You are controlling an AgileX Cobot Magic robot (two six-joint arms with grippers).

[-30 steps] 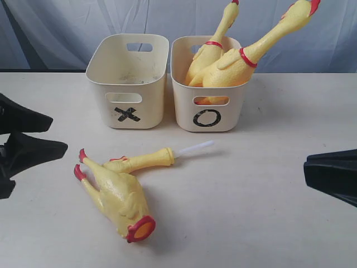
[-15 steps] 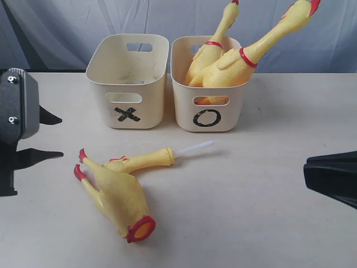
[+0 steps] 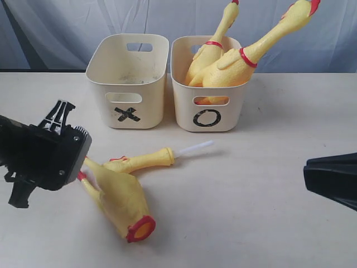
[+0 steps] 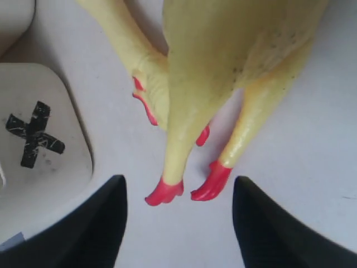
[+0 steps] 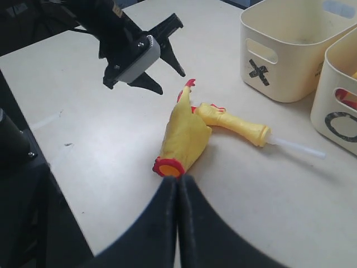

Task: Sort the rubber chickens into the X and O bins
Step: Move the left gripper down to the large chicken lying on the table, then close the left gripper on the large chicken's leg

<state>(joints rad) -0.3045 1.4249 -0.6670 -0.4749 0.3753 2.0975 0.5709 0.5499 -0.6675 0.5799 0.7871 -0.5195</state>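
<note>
Open and empty, the left end effector hovers just short of the red feet of the headless chicken body on the counter, probably a pickup for the X bin beyond, needing a forward close that misses the tube-tipped fragment alongside; two whole chickens fill the O bin, and the right end effector sits closed, well apart.

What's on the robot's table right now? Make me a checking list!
Surface: pale, flat table.
Job's things: two whole chickens lean in the O bin; X bin shows no chicken; headless body and slim fragment lie touching on the table.
Clutter: nothing seen.
Grippers: left gripper open, fingers either side of the body's red feet; right gripper shut, empty.
Cables: nothing seen.
Surroundings: grey cloth backdrop.
</note>
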